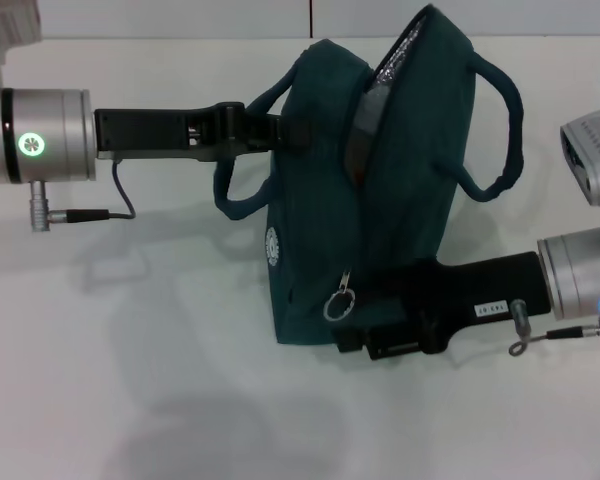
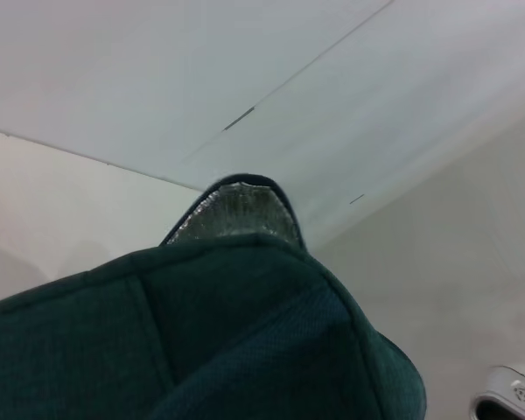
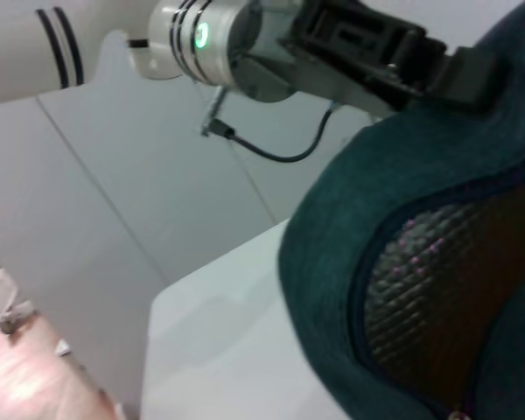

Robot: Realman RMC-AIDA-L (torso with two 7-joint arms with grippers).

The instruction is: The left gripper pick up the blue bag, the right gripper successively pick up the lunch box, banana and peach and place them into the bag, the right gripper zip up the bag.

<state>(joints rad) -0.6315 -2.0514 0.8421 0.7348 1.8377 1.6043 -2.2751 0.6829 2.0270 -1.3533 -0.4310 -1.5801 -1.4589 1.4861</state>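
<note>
The big dark teal-blue cloth bag (image 1: 380,190) is held up over the plain white table (image 1: 130,400), with its top mouth gaping and silver lining seen inside. The lunch box, banana and peach are not seen anywhere, so they may be hidden inside the bag. One far edge of the bag is pinched tight by the black left gripper (image 1: 265,130). The black right gripper (image 1: 365,300) is pressed against the near end of the bag, just beside the small silver ring pull (image 1: 340,300); its claw is partly open. The ring could be missed or let slip, because it dangles loose. The bag could be tugged out of the left pinch if the zip is pulled hard, and the soft cloth could be caught in the zip
</note>
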